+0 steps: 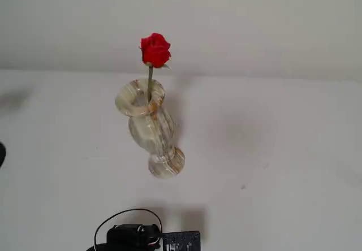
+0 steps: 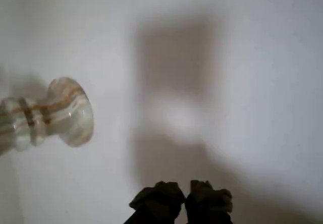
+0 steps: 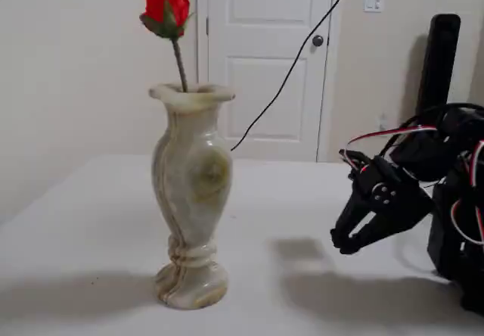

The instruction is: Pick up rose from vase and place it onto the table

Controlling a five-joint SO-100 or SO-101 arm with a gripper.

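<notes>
The red rose stands upright in the cream streaked vase, its thin stem rising from the flared rim. Both fixed views show the vase upright on the white table. From the side, the rose bloom tops the vase. My gripper hangs to the right of the vase, low above the table, well apart from it and pointing down. In the wrist view the gripper is shut and empty, its fingertips together at the bottom edge. The vase's foot lies at the left there.
The arm's wrist and a cable show at the bottom edge in a fixed view. A white door and a black cable are behind the table. A dark upright object stands behind the arm.
</notes>
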